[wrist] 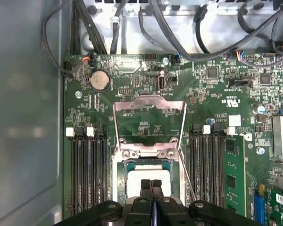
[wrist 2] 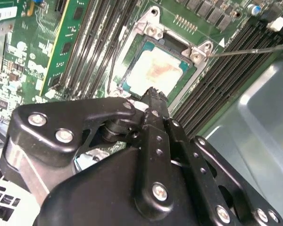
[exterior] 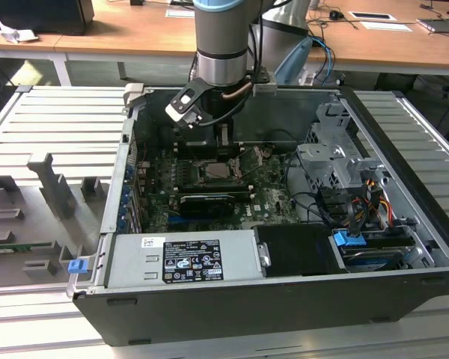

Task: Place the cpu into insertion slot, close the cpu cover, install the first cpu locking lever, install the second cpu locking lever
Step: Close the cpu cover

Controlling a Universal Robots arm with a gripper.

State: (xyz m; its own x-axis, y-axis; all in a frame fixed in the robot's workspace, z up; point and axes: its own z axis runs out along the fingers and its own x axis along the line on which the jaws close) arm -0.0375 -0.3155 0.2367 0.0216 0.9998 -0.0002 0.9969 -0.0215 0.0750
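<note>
The cpu (wrist: 132,183), a pale flat chip, lies in the insertion slot (wrist 2: 198,54) directly beneath the tips of the pincer (wrist: 151,182). The pincer's two black fingers are pressed together and hold nothing; whether the tips touch the chip's face cannot be told. The chip is judged light, stiff and thin, with a smooth face and delicate contacts below, so it is best held by opposite edges and never pressed across the face. Beyond the pincer tips the cpu cover (wrist: 148,100), a silver windowed frame, lies swung open over the green board. A thin lever rod (wrist 2: 250,47) stands clear to one side of the pincer, and black memory slots (wrist: 87,174) flank it.
</note>
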